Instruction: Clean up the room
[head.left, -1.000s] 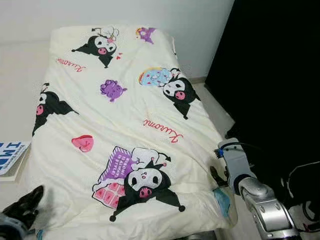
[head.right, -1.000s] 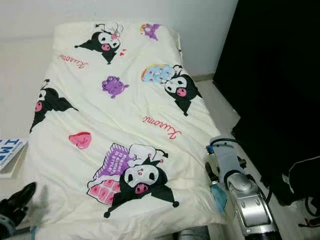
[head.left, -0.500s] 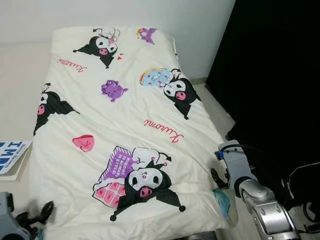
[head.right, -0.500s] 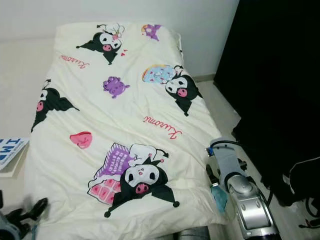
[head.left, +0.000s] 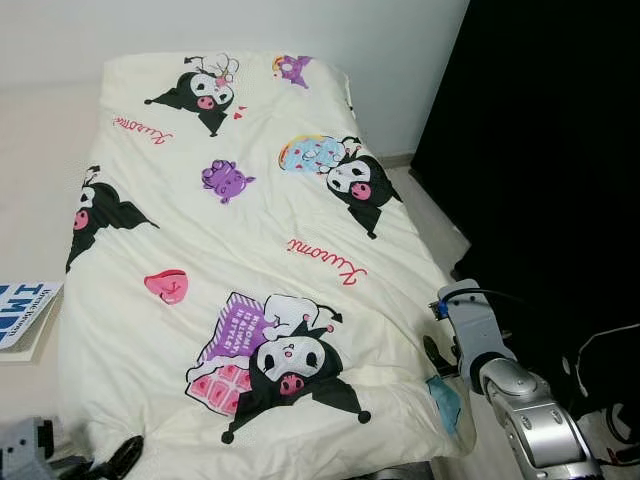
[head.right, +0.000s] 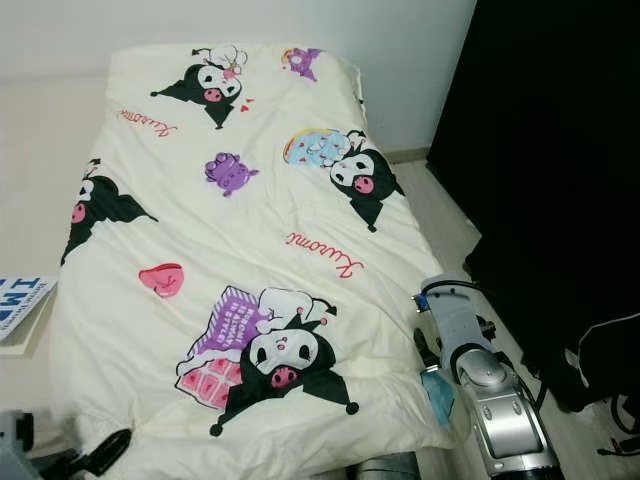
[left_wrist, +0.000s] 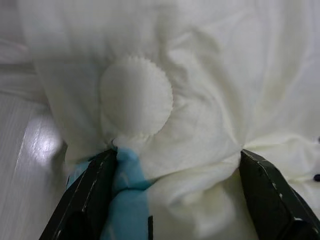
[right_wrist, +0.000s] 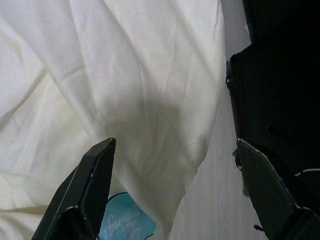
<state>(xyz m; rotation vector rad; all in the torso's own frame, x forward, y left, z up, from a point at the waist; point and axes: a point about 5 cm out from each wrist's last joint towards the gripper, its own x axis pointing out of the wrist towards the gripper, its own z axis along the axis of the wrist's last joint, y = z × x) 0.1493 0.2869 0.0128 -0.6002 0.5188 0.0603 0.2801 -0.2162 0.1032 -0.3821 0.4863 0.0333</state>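
1. The left gripper (left_wrist: 175, 200) sits low at the near left corner of the cream cartoon-printed quilt (head.left: 250, 260), its two black fingers (left_wrist: 90, 195) spread wide, with bunched cream fabric and a fold of light blue cloth (left_wrist: 127, 205) lying between them; the fabric touches the inner face of one finger, but the fingers are not closed on it.
2. The right gripper (right_wrist: 175, 195) hangs at the quilt's near right edge, fingers wide apart and holding nothing; the quilt's draped hem falls between them, with a teal printed patch (right_wrist: 122, 220) peeking below.
3. In the head view the silver right arm (head.left: 520, 400) stands just beside that edge.
4. The quilt lies spread flat over part of the bed, reaching to the white wall (head.left: 400, 60) at the far end.
5. A blue and white book (head.left: 22, 308) lies on the bed left of the quilt.
6. A dark black mass (head.left: 550, 150) stands to the right.
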